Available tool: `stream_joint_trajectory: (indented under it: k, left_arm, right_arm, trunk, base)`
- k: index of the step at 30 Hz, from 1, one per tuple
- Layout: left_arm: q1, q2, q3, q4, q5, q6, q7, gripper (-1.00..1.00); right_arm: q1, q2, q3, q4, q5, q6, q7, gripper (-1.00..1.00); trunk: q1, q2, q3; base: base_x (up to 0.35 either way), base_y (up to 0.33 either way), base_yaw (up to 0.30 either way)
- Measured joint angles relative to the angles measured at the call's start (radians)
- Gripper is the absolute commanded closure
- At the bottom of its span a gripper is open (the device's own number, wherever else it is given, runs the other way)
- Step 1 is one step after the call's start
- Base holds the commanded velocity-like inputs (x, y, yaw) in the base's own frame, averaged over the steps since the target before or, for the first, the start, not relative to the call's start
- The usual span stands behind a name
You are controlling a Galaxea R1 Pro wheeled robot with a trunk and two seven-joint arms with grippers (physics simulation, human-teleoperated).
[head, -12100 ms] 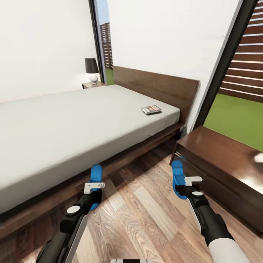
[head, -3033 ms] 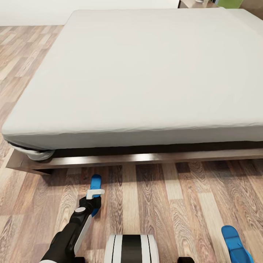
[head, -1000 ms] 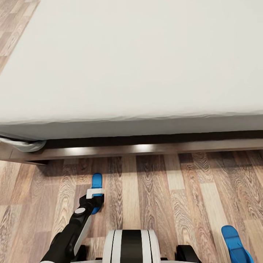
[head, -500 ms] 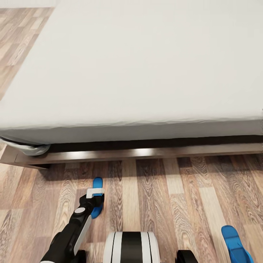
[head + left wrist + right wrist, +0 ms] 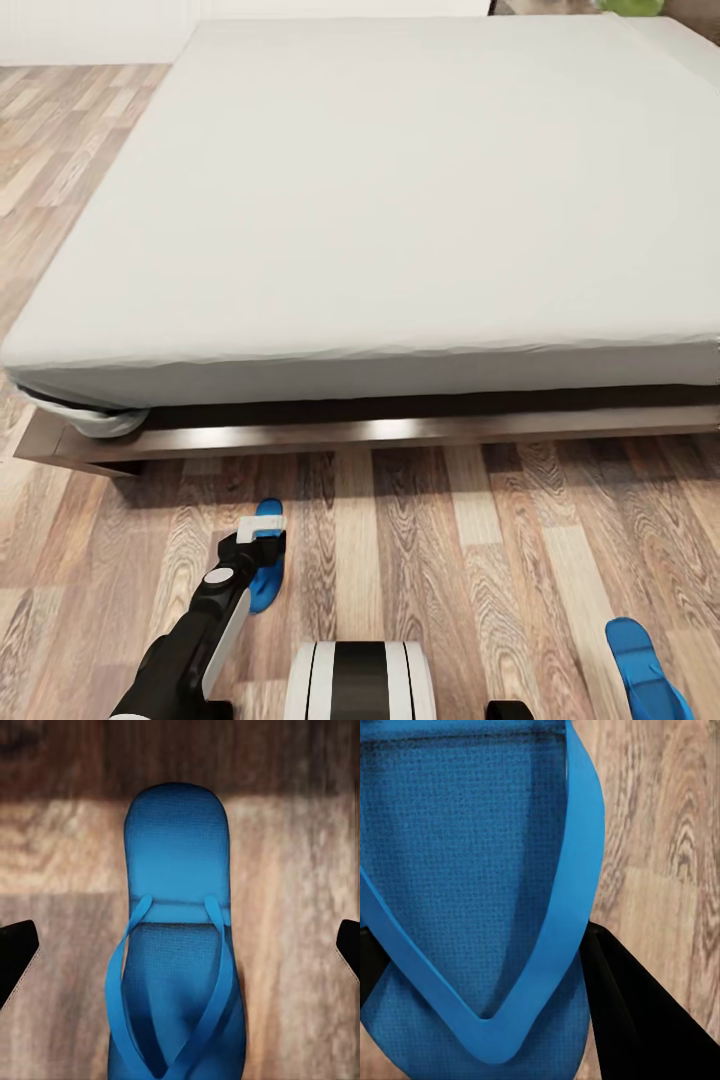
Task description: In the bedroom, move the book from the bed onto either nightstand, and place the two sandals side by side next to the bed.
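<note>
I see left gripper [image 5: 180, 952] spread wide over a blue sandal [image 5: 178, 945] | second sandal [image 5: 642, 668] cut off lower right, right gripper [image 5: 487, 975] clamping it | bed [image 5: 400, 200] uppermost

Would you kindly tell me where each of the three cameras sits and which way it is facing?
Head view: from the robot's head, looking down over the bed and floor; left arm and trunk top show.
Left wrist view: above the left sandal, facing the floor; dark fingertips at both edges.
Right wrist view: close on the right sandal; a dark finger on each side of it.
Shared: head and left wrist views both show the left sandal.
</note>
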Motion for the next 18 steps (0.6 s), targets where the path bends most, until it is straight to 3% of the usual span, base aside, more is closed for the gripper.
stream_joint_trajectory:
  k: [1, 5, 6, 7, 9, 11, 15, 18]
  left_arm:
    - [0.000, 0.000, 0.000, 0.000, 0.000, 0.002, -0.001, -1.00]
    - [0.000, 0.000, 0.001, -0.004, 0.000, 0.004, -0.001, -1.00]
    - [0.000, 0.001, 0.003, -0.012, 0.001, 0.005, -0.001, -1.00]
    - [0.000, 0.001, 0.003, -0.016, 0.001, 0.006, -0.002, -1.00]
    - [0.000, 0.001, 0.003, -0.019, 0.001, 0.007, -0.002, -1.00]
    - [0.000, 0.001, 0.003, -0.021, 0.001, 0.012, -0.003, -1.00]
    - [0.000, 0.001, 0.004, -0.024, 0.001, 0.025, -0.003, -1.00]
    - [0.000, 0.001, 0.005, -0.024, 0.001, 0.027, -0.003, -1.00]
  right_arm:
    - [0.000, 0.000, 0.001, 0.000, 0.002, 0.019, 0.000, 1.00]
    - [0.000, 0.001, 0.001, -0.007, 0.004, 0.231, 0.001, 1.00]
    - [-0.001, 0.006, 0.003, -0.034, 0.005, 0.354, 0.001, 1.00]
    - [-0.002, 0.016, 0.005, -0.074, 0.007, 0.426, 0.001, 1.00]
    - [-0.002, 0.029, 0.003, -0.125, 0.006, 0.490, 0.000, 1.00]
    - [-0.003, 0.048, 0.001, -0.232, 0.004, 0.630, -0.001, 1.00]
    - [-0.003, 0.059, -0.005, -0.436, 0.001, 0.868, -0.001, 1.00]
    - [-0.003, 0.061, -0.008, -0.546, 0.001, 0.973, 0.000, 1.00]
  trunk:
    - [0.000, 0.000, 0.004]
    - [-0.002, 0.001, 0.019]
    - [-0.003, 0.001, 0.023]
    - [-0.003, 0.002, 0.027]
    - [-0.004, 0.002, 0.035]
    - [-0.005, 0.003, 0.043]
    - [-0.007, 0.003, 0.058]
    - [-0.008, 0.004, 0.070]
  base:
    - [0.000, 0.000, 0.000]
    - [0.000, 0.000, 0.000]
    - [0.000, 0.000, 0.000]
    - [0.000, 0.000, 0.000]
    - [0.000, 0.000, 0.000]
    - [0.000, 0.000, 0.000]
    - [0.000, 0.000, 0.000]
    - [0.000, 0.000, 0.000]
